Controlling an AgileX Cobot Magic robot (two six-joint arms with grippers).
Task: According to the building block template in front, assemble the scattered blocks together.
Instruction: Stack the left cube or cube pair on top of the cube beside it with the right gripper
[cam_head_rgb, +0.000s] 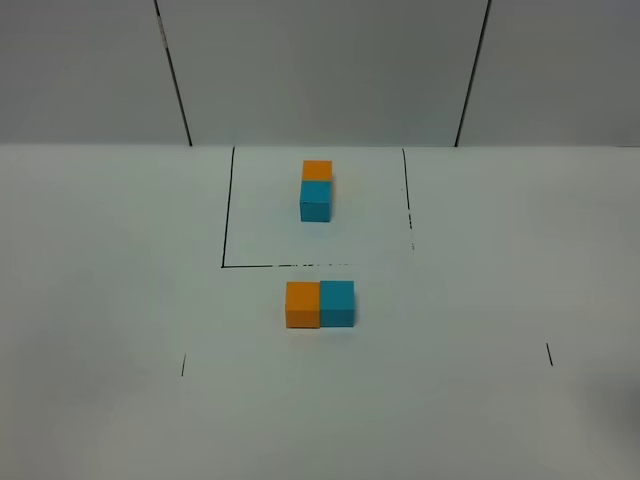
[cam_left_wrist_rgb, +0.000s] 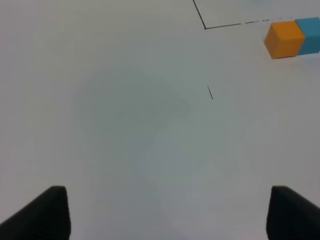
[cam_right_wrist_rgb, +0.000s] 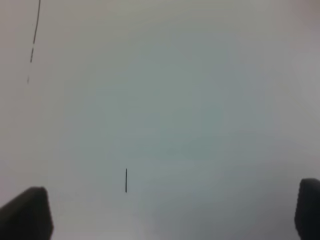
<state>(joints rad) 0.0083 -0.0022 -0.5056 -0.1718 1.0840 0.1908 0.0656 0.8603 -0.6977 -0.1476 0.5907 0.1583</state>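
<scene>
Blocks, four in number, on a white surface (cam_head_rgb: 110, 300); all places are given from the black outlined box (cam_head_rgb: 227, 215).

1. Template orange block (cam_head_rgb: 317, 170): inside the outlined box, toward its far side, upright.
2. Template blue block (cam_head_rgb: 316, 201): inside the box, touching the template orange block on the side facing the box's front line.
3. Loose orange block (cam_head_rgb: 302, 304): outside the box, just beyond its front line, flat on the surface.
4. Loose blue block (cam_head_rgb: 337, 303): outside the box, in the same row, flush against the loose orange block on the side toward the box's right line.
5. My left hand (cam_left_wrist_rgb: 167, 215): outside the box, off past its front left corner and well apart from every block. It is released, fingers (cam_left_wrist_rgb: 45, 212) spread wide with only bare surface between them.
6. My right hand (cam_right_wrist_rgb: 172, 212): outside the box, off past its right line, over a short tick mark (cam_right_wrist_rgb: 126, 180). It is released and spread wide, grasping nothing.
</scene>
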